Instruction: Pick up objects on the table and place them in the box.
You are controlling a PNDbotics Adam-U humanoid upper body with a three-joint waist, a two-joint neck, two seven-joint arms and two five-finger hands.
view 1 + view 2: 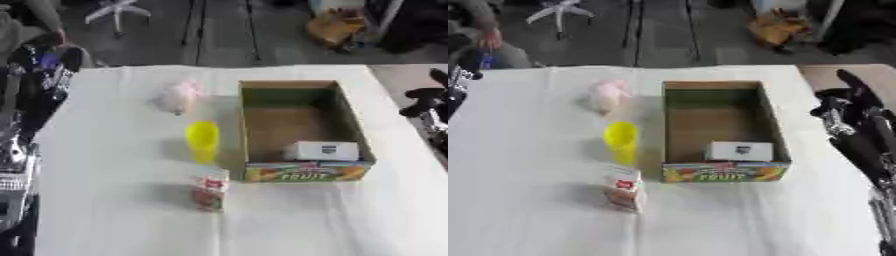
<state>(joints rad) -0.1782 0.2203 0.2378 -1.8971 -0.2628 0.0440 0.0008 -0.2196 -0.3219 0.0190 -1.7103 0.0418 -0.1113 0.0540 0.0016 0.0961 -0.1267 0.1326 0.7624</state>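
An open cardboard box (346, 117) with a fruit print on its front stands right of the table's middle. A small white box (322, 150) lies inside it at the near end. Left of the box stands a yellow cup (202, 139). A pink soft thing (179, 96) lies farther back. A small red and white carton (210, 189) stands nearer the front. My right hand (842, 102) hovers over the table's right edge beside the box, open and holding nothing. My left hand (51, 67) is at the far left edge, away from all of these things.
A white cloth covers the table (114, 220). My left arm's black and silver parts (13, 165) run along the left edge. Past the far edge are a chair base (118, 12), stands and a brown bag (337, 27) on the floor.
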